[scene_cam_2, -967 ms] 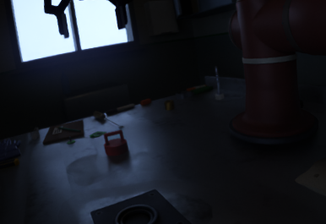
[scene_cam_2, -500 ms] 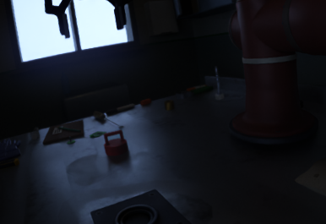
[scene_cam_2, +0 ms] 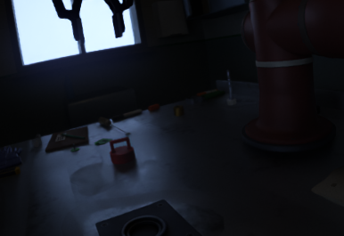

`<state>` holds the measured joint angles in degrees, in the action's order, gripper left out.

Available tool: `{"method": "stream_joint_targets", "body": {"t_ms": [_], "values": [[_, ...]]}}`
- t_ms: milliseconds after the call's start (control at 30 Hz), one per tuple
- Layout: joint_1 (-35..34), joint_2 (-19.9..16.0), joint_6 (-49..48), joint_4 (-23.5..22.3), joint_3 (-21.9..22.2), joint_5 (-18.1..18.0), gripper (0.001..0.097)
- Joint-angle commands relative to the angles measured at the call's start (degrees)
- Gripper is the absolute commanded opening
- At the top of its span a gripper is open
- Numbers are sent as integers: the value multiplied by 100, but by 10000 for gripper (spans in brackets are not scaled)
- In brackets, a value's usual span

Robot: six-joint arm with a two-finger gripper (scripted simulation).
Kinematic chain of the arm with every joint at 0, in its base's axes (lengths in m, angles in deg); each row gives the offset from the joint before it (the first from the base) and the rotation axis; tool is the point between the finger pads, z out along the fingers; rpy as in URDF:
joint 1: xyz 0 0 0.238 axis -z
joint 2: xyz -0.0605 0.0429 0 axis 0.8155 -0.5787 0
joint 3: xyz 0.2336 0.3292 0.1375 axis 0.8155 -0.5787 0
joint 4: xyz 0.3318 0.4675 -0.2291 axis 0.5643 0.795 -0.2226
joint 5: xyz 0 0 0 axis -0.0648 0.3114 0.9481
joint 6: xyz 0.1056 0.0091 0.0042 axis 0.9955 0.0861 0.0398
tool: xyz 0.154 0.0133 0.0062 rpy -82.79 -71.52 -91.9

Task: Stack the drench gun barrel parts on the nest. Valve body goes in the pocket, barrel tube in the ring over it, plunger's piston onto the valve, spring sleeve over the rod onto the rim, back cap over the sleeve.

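Observation:
The nest, a dark square plate with a raised ring, sits at the near edge of the dim table with nothing standing in it. A red object with a loop-shaped top stands on the table left of centre. A slim pale plunger rod stands upright near the far right. My gripper hangs high above the table's left side against the bright window, open and empty. Small green, yellow and orange parts lie scattered along the far side, too dim to identify.
The arm's thick red base column rises on the right of the table. A flat brown board with green pieces lies at the far left, and a pale card lies at the right edge.

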<state>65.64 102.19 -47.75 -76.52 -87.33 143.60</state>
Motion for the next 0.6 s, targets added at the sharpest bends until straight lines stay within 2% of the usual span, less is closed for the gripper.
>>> {"method": "stream_joint_targets", "body": {"t_ms": [0,333,467,567], "values": [[0,1,0,0,8,0,580],[-5,-29,5,0,28,-11,580],[-67,-448,67,1,306,-152,580],[-74,-498,74,0,341,-164,580]]}}
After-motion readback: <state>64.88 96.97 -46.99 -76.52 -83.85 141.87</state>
